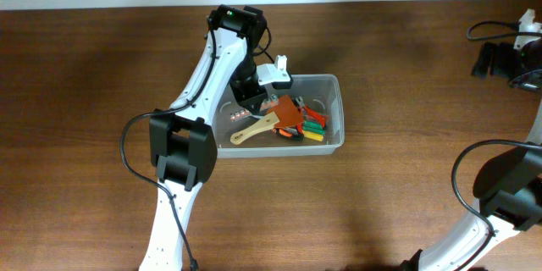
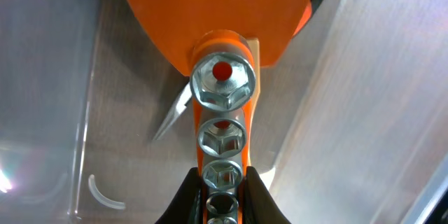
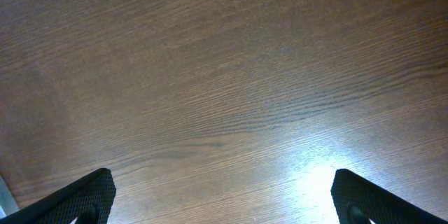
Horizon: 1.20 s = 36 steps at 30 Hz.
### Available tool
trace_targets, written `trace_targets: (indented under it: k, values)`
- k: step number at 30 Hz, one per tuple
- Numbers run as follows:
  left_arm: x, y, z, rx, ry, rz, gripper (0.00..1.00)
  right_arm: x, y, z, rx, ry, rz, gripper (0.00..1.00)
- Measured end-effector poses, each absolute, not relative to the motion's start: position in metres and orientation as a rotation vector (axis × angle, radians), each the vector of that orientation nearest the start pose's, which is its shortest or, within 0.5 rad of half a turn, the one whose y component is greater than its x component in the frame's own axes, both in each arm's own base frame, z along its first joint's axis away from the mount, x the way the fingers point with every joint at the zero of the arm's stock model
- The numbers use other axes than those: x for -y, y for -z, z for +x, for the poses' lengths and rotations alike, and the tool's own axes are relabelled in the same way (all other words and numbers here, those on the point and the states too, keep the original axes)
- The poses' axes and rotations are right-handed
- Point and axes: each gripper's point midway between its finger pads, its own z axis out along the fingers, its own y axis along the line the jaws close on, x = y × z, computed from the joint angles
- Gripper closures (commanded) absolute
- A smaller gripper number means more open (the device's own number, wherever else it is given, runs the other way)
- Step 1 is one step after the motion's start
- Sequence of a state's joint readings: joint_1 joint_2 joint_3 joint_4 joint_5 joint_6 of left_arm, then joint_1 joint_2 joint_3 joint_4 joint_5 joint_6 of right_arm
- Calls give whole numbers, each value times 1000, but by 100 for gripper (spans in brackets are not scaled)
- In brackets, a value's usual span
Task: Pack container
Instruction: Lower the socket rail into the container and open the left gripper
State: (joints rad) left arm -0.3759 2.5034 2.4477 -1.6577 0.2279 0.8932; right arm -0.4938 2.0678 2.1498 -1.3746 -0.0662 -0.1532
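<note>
The brown wooden table (image 1: 85, 68) fills the overhead view. The left arm (image 1: 182, 148) comes from the near edge and reaches forward and to the right, and its end goes down into the container (image 1: 336, 106). The right arm (image 1: 508, 195) stands at the right edge of the table, well apart from the container.

The container is a clear plastic bin. It stands near the middle of the table, a little toward the far side, with its long side running left to right. Several hand tools lie in it in a loose pile. There is a tool with a pale wooden handle (image 1: 254, 129) in the near left part, and an orange tool (image 1: 290, 115) in the middle. A green handle (image 1: 315, 121) and a yellow handle (image 1: 312, 135) lie toward the right.

In the left wrist view, the left gripper (image 2: 221, 197) is closed on a socket rail (image 2: 222, 80), a narrow orange strip carrying a row of silver hexagonal sockets. The two black fingers (image 2: 185, 199) press on the strip from both sides. The rail points away from the camera, and its far end meets the orange tool. Under it shows the clear floor of the container, with the wood grain visible through it.

The right gripper (image 3: 224, 199) has its fingers wide apart and holds nothing. Only bare table is below it.
</note>
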Motion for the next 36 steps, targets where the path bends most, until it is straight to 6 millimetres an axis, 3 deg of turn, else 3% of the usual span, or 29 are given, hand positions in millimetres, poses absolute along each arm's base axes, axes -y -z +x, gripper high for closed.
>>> trace_targets:
  k: [9,10,11,12,28,32,36]
  values:
    - [199,-61,400,-2600,419,1878,97,204,-189,404,-2818,37,471,1]
    - [199,-60,399,-2603,421,1879,87,204,-189,404,-2817,37,472,1]
    - [199,-58,398,-2608,425,1883,70,204,-189,404,-2818,38,471,1]
    - [198,-57,396,-2613,427,1886,65,204,-189,404,-2818,37,472,1]
    - [196,-58,401,-2643,383,1843,48,204,-189,404,-2818,37,471,1]
    - [198,-82,417,-2628,305,1757,47,204,-189,404,-2818,37,472,1]
    - [206,-131,444,-2517,215,1624,37,204,-189,404,-2818,38,471,1]
